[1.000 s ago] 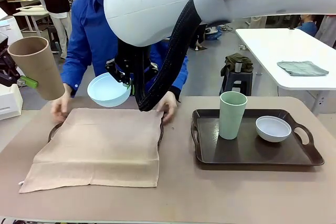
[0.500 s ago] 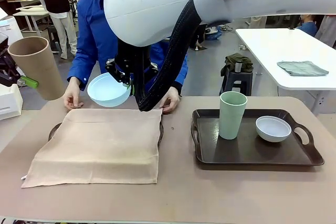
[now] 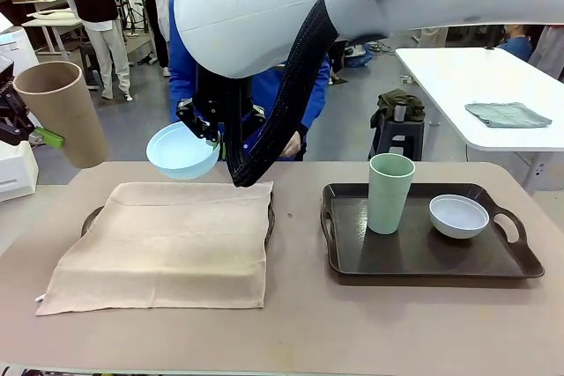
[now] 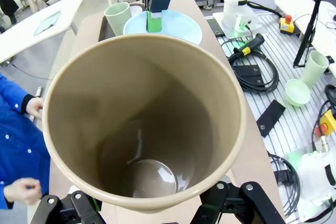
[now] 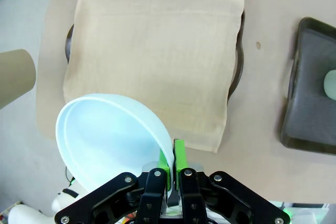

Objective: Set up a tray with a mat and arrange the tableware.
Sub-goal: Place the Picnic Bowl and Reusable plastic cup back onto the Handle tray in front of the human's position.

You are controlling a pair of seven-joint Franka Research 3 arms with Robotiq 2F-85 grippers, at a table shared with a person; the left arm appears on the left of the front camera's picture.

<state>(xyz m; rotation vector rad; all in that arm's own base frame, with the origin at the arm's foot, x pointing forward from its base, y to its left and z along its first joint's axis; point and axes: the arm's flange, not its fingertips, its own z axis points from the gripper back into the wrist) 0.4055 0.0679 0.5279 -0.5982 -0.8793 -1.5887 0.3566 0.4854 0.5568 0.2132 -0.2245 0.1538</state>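
Right gripper [image 5: 172, 157] has its two green pads pinched together on the rim of the light blue bowl [image 5: 107, 135]. In the right wrist view the bowl sits just above and left of the fingers, tipped so you look straight into it. In the front view it hangs in the upper-middle left of the frame, up in the air over the far edge of the mat [image 3: 163, 244], not touching it. The bowl is smooth and glossy, a round shallow shape with a thin lip in pale icy blue.

Left gripper [image 4: 151, 207] is clamped around the tan tumbler [image 3: 63, 112], up at the far left edge of the front view, held off the table [image 3: 352, 323] and tilted. The left wrist view looks right down its mouth: a matte beige wall, tall and handleless, narrowing to a shiny round bottom.

The mat is a beige woven cloth, roughly square and a bit wrinkly, draped over a dark tray [image 3: 89, 217] with just the handle edges poking out at the sides. On the right side of the frame a second dark tray [image 3: 414, 257] with cut-out handles holds the mint green tumbler [image 3: 390, 193], upright, and the small white bowl [image 3: 458, 216] just to its right, the two apart.
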